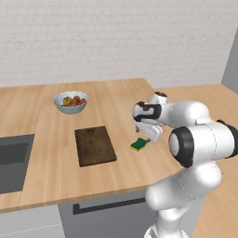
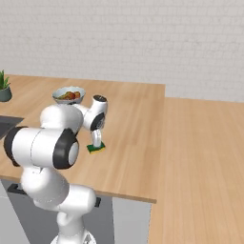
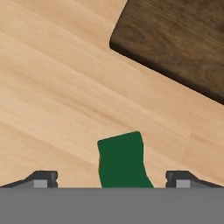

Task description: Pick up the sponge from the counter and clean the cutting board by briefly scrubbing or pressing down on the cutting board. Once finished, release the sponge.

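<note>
With my gripper (image 3: 111,179) wide open astride the sponge (image 3: 122,159), I should sink lower, stay centred, then close.

arm: bent forward, reaching down | tool (image 3: 111,179): low; fingers spread wide

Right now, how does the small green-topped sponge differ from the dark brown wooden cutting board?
The small green-and-yellow sponge is far smaller than the flat dark brown wooden cutting board. The sponge is two-coloured, green over yellow; the board is uniformly dark wood. The sponge sits under the open gripper, between its fingertips; the board lies apart, untouched. Both rest flat on the light wooden counter.
</note>
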Tool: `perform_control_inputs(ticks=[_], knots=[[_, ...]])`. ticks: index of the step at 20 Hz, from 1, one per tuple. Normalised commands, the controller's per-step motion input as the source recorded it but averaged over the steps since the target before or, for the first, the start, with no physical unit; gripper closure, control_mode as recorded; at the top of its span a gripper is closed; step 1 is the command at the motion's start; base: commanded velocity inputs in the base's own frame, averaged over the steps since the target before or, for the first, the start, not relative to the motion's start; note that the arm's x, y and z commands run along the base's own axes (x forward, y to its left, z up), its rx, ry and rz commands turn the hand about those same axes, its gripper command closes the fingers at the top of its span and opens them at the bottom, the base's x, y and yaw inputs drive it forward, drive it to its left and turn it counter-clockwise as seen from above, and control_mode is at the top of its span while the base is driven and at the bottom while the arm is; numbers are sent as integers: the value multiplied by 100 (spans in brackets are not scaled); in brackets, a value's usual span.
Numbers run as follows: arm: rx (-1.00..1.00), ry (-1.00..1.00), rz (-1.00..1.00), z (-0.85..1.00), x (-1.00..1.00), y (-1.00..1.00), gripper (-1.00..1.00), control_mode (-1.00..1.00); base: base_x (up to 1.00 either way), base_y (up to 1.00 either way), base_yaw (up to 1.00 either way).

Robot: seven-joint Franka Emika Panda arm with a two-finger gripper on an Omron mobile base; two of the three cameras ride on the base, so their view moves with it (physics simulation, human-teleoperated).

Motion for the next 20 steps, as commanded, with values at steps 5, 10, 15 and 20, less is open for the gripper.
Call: perform_control_inputs(ticks=[5, 10, 15, 20], knots=[[0, -8, 24, 79, -72, -8, -100, -100, 0, 0, 0], [0, -7, 37, 57, -100, 0, -100, -100, 0, 0, 0], [-10, -19, 38, 82, -100, 0, -100, -100, 0, 0, 0], [-17, -23, 36, 99, -100, 0, -100, -100, 0, 0, 0]])
